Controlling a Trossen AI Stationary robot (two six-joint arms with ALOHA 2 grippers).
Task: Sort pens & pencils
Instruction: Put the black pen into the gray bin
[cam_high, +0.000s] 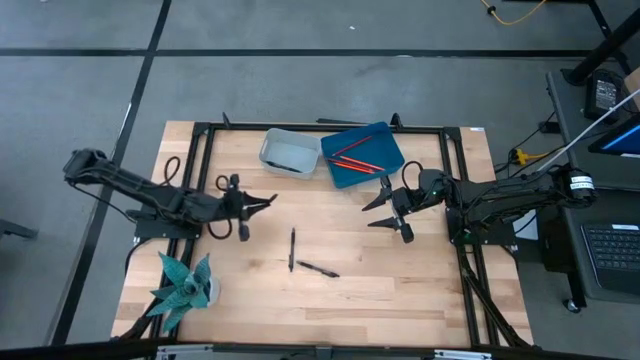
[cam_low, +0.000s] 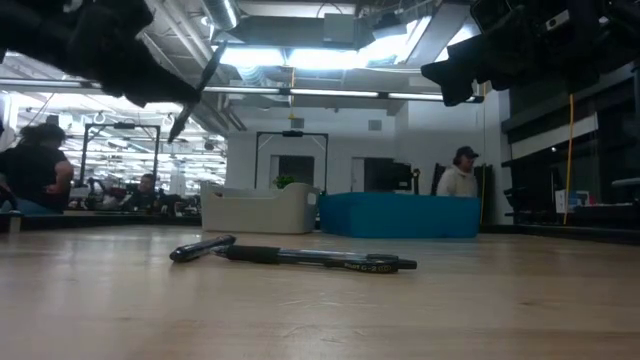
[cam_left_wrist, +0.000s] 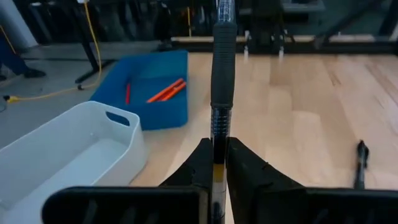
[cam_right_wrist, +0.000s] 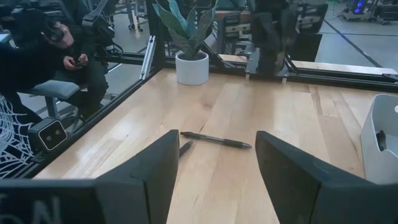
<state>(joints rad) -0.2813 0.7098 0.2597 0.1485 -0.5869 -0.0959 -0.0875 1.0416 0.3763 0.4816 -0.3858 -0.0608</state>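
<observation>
My left gripper (cam_high: 245, 207) (cam_left_wrist: 217, 146) hangs over the table's left half, shut on a dark pen (cam_left_wrist: 222, 68) that sticks out above and below its fingertips. Two more pens (cam_high: 292, 250) (cam_high: 318, 269) lie flat on the wood at the table's middle, also seen in the low view (cam_low: 202, 247) (cam_low: 320, 259). Red pencils (cam_high: 350, 155) lie in the blue bin (cam_high: 385, 165) at the far edge. My right gripper (cam_high: 378, 213) (cam_right_wrist: 216, 135) hovers open over the table's right half, nothing between its fingers. My left gripper pinches the pen's clear barrel (cam_left_wrist: 217, 134) between its two fingertips, behind the dark rubber grip. The pen stands crosswise to the fingers and juts out above and below them. It is lifted clear of the table and slants upward in the low view (cam_low: 197, 92).
A white bin (cam_high: 290, 152) stands left of the blue bin at the far edge. A potted plant (cam_high: 185, 285) sits at the near left corner. A black frame rail (cam_high: 200, 180) runs round the tabletop. People sit in the room beyond the table.
</observation>
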